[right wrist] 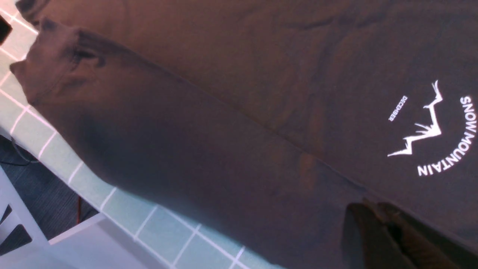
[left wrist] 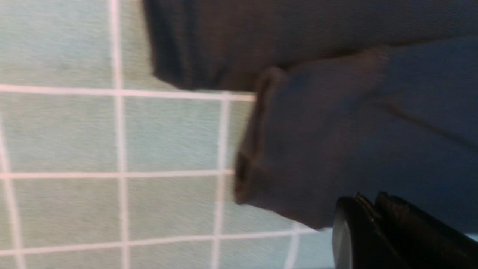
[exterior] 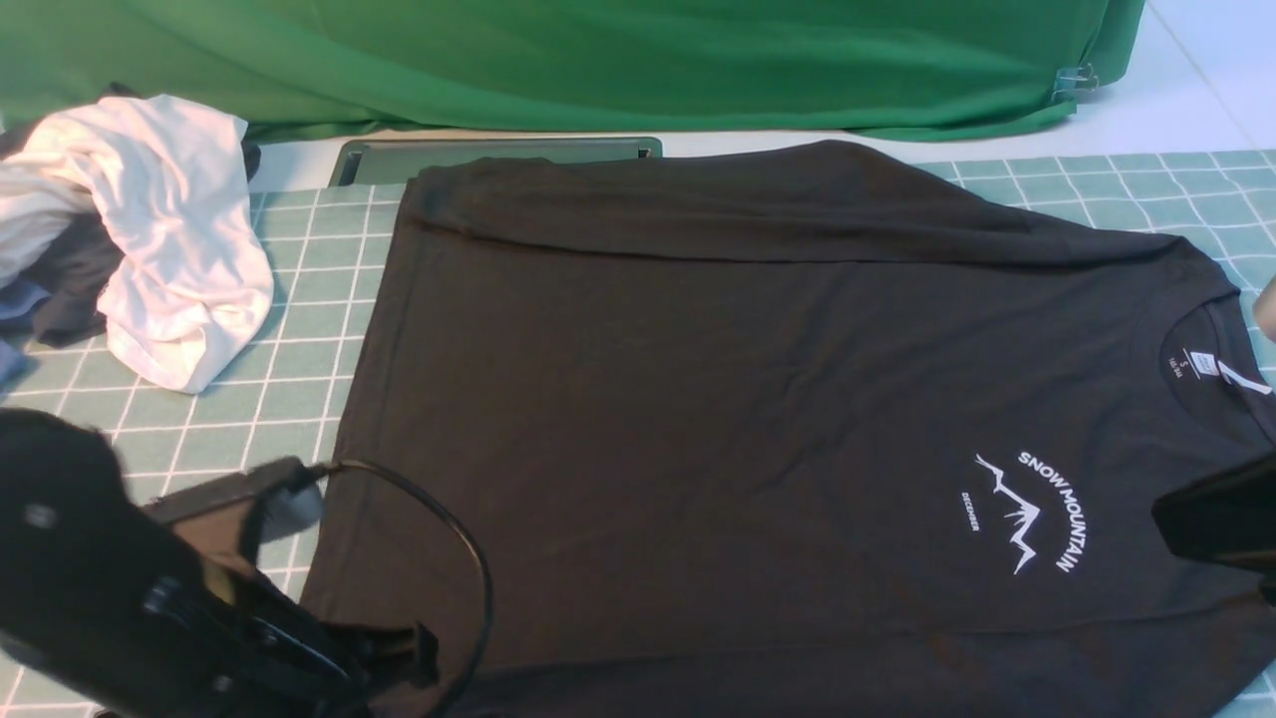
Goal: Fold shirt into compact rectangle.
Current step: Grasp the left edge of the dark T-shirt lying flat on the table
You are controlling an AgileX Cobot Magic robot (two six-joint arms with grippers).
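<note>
The black shirt [exterior: 718, 399] lies flat on the green checked cloth [exterior: 299, 299], neck to the right, hem to the left, white mountain logo [exterior: 1027, 509] facing up. Its far sleeve is folded across the top of the body. The near sleeve [right wrist: 168, 149] lies along the body's near edge, its cuff [left wrist: 246, 172] flat on the cloth. My left gripper [left wrist: 368, 198] sits low over that sleeve close to the cuff, jaws together; no pinched cloth shows. My right gripper [right wrist: 373, 205] is shut well above the sleeve's edge near the logo, holding nothing, and shows at the right border [exterior: 1166, 519].
A white garment [exterior: 169, 239] lies heaped over dark clothes [exterior: 70, 289] at the far left. A grey tray [exterior: 498, 155] sits behind the shirt, below the green backdrop [exterior: 598, 60]. A black cable [exterior: 469, 538] loops over the hem. The table's near edge [right wrist: 112, 228] drops to the floor.
</note>
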